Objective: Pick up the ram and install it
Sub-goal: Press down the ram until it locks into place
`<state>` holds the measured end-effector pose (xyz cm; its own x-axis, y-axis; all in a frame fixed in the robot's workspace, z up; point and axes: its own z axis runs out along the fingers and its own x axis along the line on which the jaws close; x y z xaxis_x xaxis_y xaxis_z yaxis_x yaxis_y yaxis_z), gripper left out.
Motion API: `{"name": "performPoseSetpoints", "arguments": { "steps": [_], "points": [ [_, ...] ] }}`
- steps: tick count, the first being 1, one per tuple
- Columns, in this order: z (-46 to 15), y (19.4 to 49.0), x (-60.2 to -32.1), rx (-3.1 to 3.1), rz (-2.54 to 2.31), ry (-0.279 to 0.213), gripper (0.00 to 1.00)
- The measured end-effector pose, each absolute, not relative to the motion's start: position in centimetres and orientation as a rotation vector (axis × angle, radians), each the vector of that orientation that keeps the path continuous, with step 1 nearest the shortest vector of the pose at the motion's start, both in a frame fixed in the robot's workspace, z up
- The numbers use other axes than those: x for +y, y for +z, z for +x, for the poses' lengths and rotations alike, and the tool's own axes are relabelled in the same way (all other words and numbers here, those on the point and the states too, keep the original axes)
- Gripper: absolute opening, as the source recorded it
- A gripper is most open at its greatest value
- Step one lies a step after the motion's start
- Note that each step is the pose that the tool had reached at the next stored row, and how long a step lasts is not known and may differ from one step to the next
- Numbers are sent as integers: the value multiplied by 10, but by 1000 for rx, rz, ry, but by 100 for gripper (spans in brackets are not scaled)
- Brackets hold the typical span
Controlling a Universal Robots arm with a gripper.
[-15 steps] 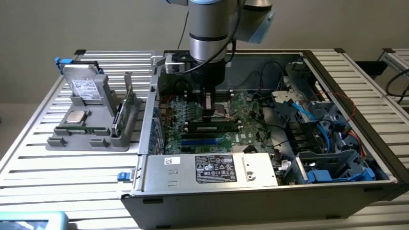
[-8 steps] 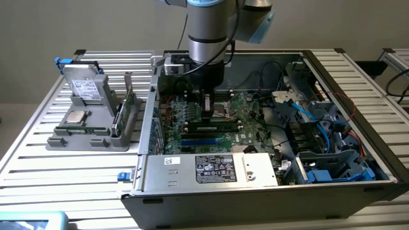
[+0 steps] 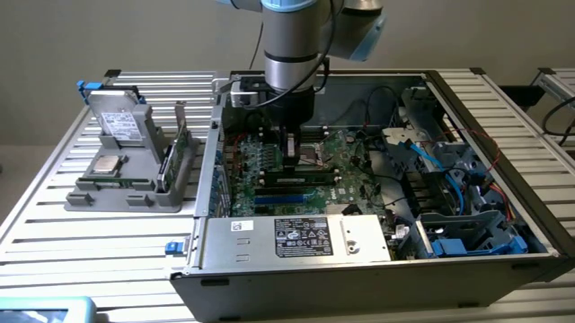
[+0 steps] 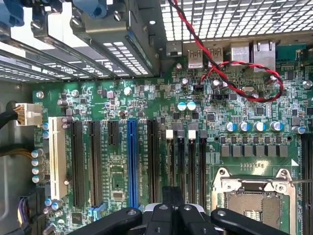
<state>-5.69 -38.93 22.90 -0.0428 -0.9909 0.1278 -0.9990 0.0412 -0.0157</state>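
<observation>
The ram [image 3: 297, 180] shows in the exterior view as a slim dark stick lying along a slot on the green motherboard [image 3: 269, 161], inside the open computer case [image 3: 359, 269]. My gripper [image 3: 292, 164] reaches down into the case right above the ram's middle. I cannot tell whether it touches the ram. In the wrist view the gripper [image 4: 172, 197] has its black fingers pressed together, with nothing visible between them. They hang over the black memory slots [image 4: 186, 156] beside the silver processor socket [image 4: 254, 196].
A grey fixture [image 3: 126, 195] at the exterior view's left holds a square silver chip [image 3: 108, 163], a drive [image 3: 120, 123] and an upright green card [image 3: 183, 156]. Cables and blue drive bays [image 3: 467, 235] crowd the case's right side. A red-black wire [image 4: 234, 78] loops over the board.
</observation>
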Motion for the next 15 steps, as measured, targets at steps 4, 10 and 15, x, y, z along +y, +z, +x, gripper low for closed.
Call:
{"name": "performPoseSetpoints", "arguments": {
  "steps": [4, 10, 15],
  "points": [
    [-57, 228, -389, -2206, 2115, 153, 11],
    [-57, 225, -389, -2206, 2115, 153, 11],
    [-57, 223, -389, -2206, 2115, 153, 11]
  ]
}}
